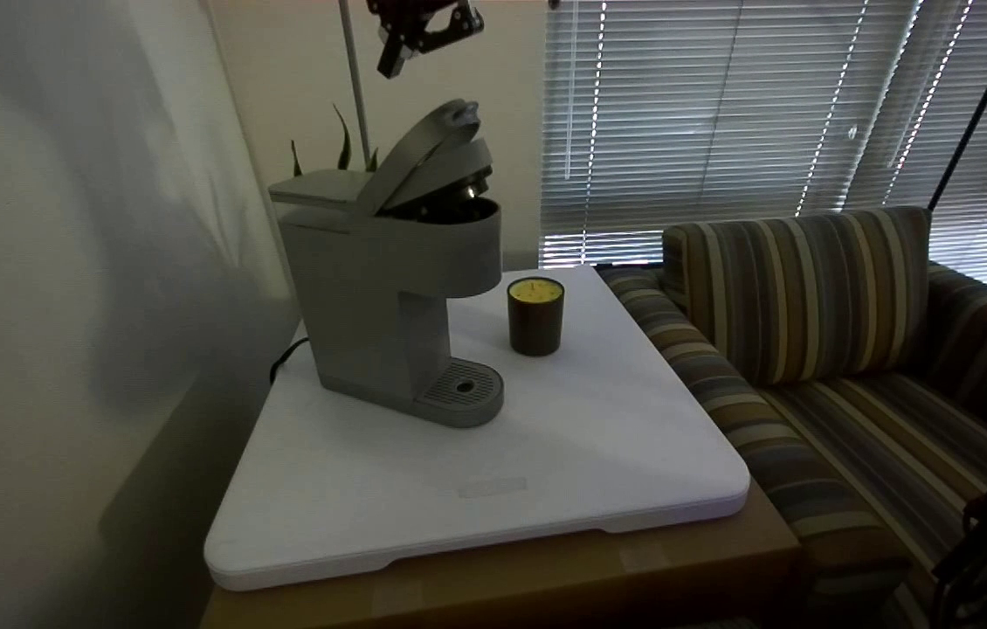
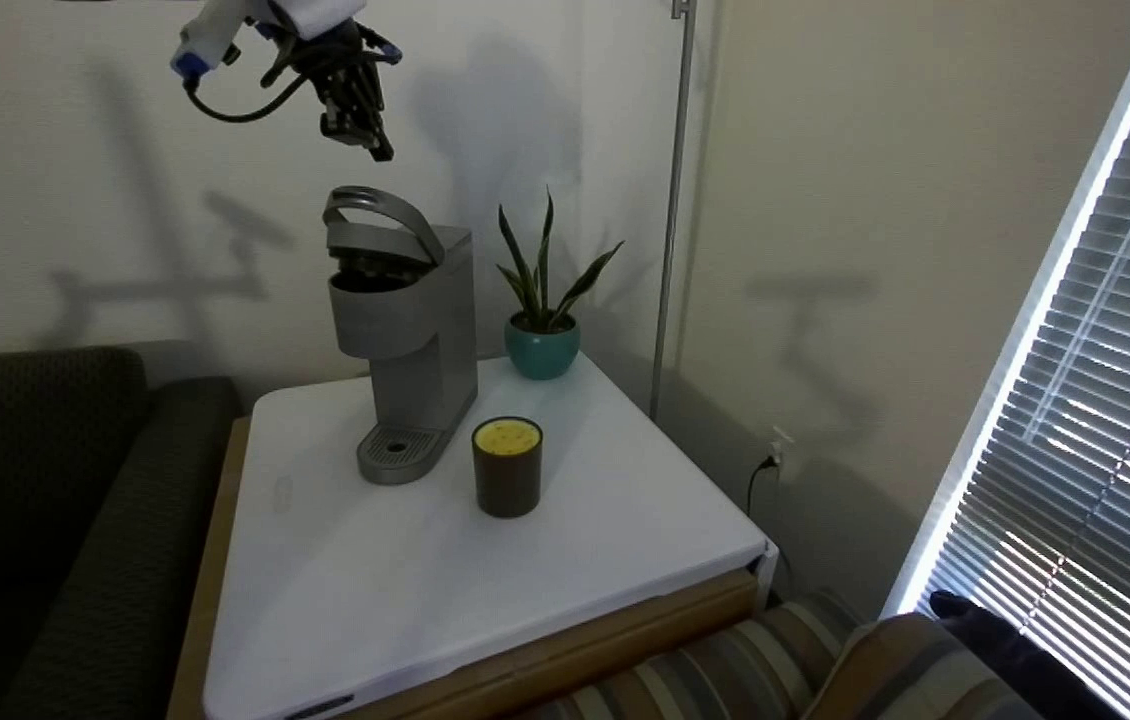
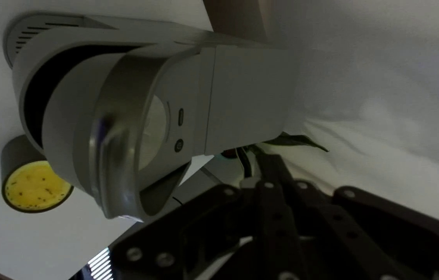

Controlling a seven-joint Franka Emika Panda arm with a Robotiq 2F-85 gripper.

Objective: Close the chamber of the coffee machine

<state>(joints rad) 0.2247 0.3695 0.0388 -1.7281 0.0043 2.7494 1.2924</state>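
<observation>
Pincer (image 3: 270, 167) together, nothing held, poised above the raised lid (image 1: 445, 166), not touching it; together suits a blunt push. Step judged: pushing the lid down over the chamber (image 3: 36, 97). Front of the handle (image 3: 122, 124) should give best leverage; press down and forward, centred, until seated. Coffee machine (image 1: 362, 297) stands on the white tabletop (image 1: 598, 454), candle (image 1: 535, 319) near; off-centre load might twist or slide the machine.

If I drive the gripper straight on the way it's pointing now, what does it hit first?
Most likely the flat rear top of the coffee machine, behind the raised lid. Depth is hard to judge here, so the gripper might graze the lid instead.
</observation>
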